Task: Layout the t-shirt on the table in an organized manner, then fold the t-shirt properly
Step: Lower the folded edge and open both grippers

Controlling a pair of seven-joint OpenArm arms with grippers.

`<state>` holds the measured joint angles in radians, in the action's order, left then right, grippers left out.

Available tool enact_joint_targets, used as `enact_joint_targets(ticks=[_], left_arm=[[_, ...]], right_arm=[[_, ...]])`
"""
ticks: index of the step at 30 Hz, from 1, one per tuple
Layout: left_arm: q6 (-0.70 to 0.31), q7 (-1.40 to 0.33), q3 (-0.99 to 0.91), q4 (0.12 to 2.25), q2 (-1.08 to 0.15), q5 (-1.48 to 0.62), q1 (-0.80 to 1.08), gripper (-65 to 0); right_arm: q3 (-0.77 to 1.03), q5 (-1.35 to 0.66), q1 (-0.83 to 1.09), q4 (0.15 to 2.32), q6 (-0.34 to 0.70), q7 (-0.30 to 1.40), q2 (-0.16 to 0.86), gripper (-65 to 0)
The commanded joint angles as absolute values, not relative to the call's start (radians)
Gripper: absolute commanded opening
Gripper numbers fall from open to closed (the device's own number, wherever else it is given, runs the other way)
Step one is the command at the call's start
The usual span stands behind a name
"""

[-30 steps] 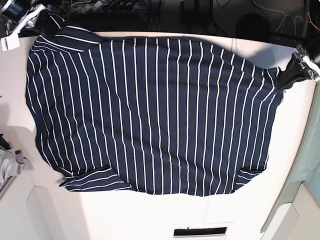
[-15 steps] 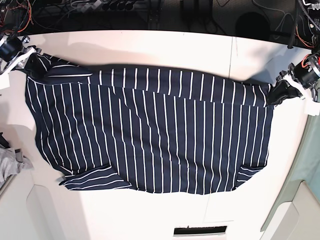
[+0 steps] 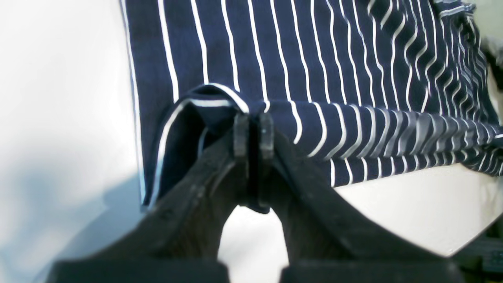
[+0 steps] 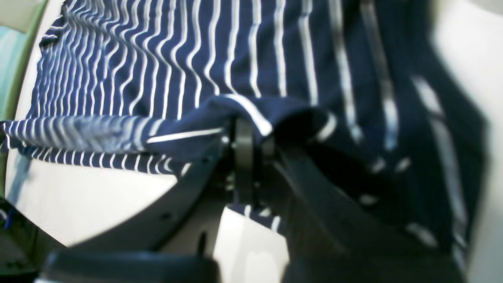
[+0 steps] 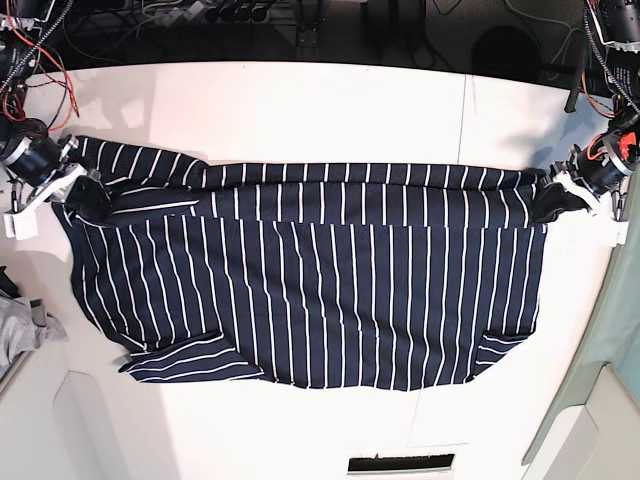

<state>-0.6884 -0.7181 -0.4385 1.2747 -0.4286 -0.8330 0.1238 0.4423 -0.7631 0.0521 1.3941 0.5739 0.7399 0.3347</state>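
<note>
T-shirt (image 5: 320,280) corners sit clamped in both tools, left tool (image 3: 253,129) and right tool (image 4: 251,147), while only the base view shows a grey cloth (image 5: 18,335) beside its sleeve.

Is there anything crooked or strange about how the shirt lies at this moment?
Mostly tidy, with one uneven spot. The t-shirt is folded over on the table, both grippers pinching its far corners. Near the right gripper the folded edge bunches and slants, while near the left gripper it runs straight.
</note>
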Motion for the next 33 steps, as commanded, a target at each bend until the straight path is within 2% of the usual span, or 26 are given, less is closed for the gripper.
enact_joint_targets(ticks=[1, 2, 5, 7, 8, 10, 11, 19, 33], left_arm=[[-0.698, -0.694, -0.443, 1.280, -0.444, -0.843, 0.114, -65.0], [-0.698, -0.693, -0.443, 1.275, -0.443, -0.842, 0.114, -65.0], [-0.698, -0.696, -0.443, 1.275, -0.444, -0.845, 0.114, -65.0], [-0.698, -0.698, -0.443, 1.275, -0.444, -0.853, 0.114, -54.0], [-0.698, -0.711, -0.443, 1.275, -0.444, -0.867, 0.114, -47.9], [-0.698, -0.773, -0.443, 1.277, -0.444, -0.925, 0.114, -39.5], [-0.698, -0.809, -0.443, 1.279, -0.444, -0.960, 0.115, -38.7], [-0.698, -0.861, -0.484, 1.337, -0.444, -1.066, 0.153, -38.7], [-0.698, -0.865, -0.521, 1.406, -0.434, -1.092, 0.236, -38.7]], right_arm=[[0.430, -0.756, 0.028, 1.393, 0.580, 0.706, 0.350, -65.0], [0.417, -0.730, 0.020, 1.381, 0.580, 0.697, 0.348, -61.9], [0.397, -0.707, 0.009, 1.370, 0.580, 0.692, 0.348, -42.5], [0.403, -0.707, 0.006, 1.375, 0.579, 0.692, 0.349, -35.3], [0.411, -0.712, 0.006, 1.382, 0.579, 0.693, 0.349, -34.0], [0.441, -0.731, 0.007, 1.402, 0.579, 0.719, 0.349, -34.0], [0.461, -0.741, 0.007, 1.414, 0.579, 0.737, 0.349, -34.0], [0.639, -0.767, 0.021, 1.475, 0.579, 0.793, 0.364, -34.0], [0.658, -0.793, 0.081, 1.475, 0.579, 0.797, 0.379, -34.0]])
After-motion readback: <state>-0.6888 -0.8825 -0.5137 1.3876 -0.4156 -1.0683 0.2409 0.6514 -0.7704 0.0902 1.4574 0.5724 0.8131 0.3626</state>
